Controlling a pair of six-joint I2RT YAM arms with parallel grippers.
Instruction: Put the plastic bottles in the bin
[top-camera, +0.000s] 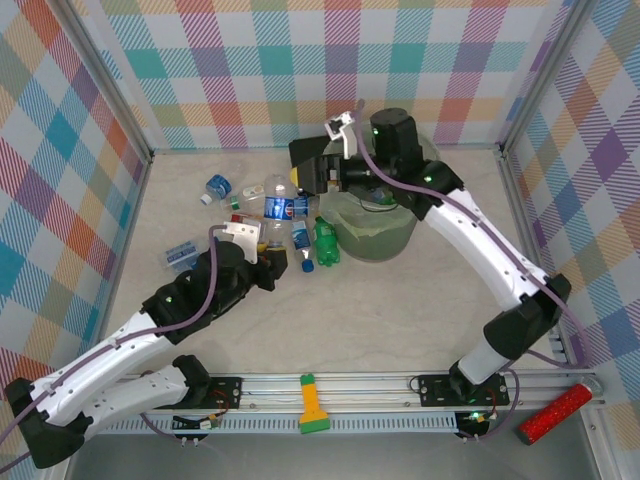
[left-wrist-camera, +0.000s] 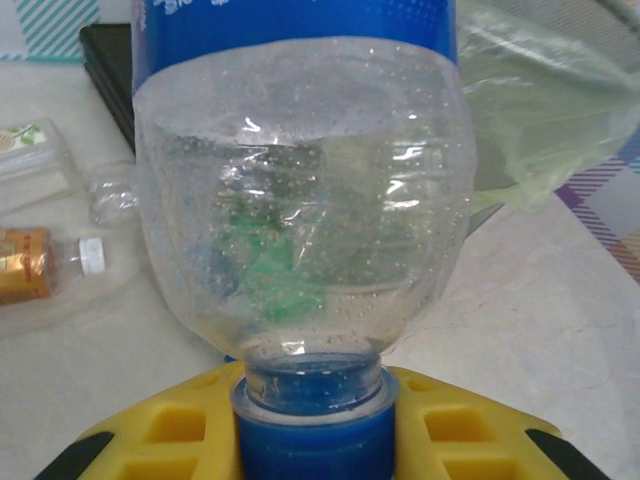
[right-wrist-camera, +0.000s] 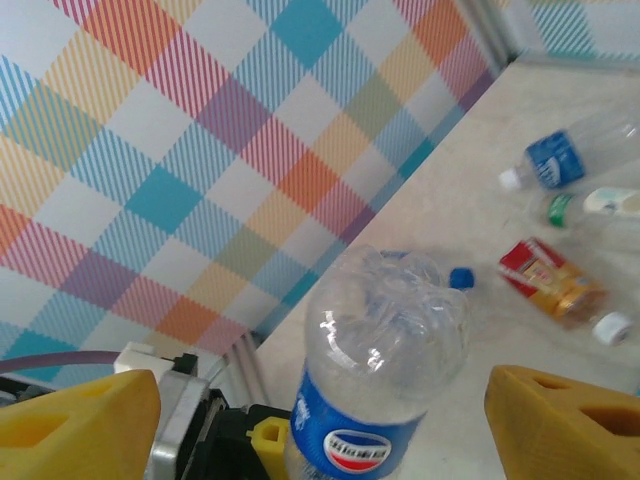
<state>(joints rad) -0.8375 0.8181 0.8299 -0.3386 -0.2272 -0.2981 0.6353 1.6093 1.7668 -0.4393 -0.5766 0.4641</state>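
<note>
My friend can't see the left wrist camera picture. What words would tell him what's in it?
The left hand grips a clear plastic bottle with a blue label by its blue cap. Behind it, a thin greenish plastic bag shows at right, and a small orange-labelled bottle with a white cap lies at left.

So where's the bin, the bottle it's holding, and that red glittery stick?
Bin (top-camera: 378, 245): top view, back of the table.
Held bottle (left-wrist-camera: 300, 250): left wrist view, clear body.
Red stick (top-camera: 556, 414): top view, mid-length.
</note>
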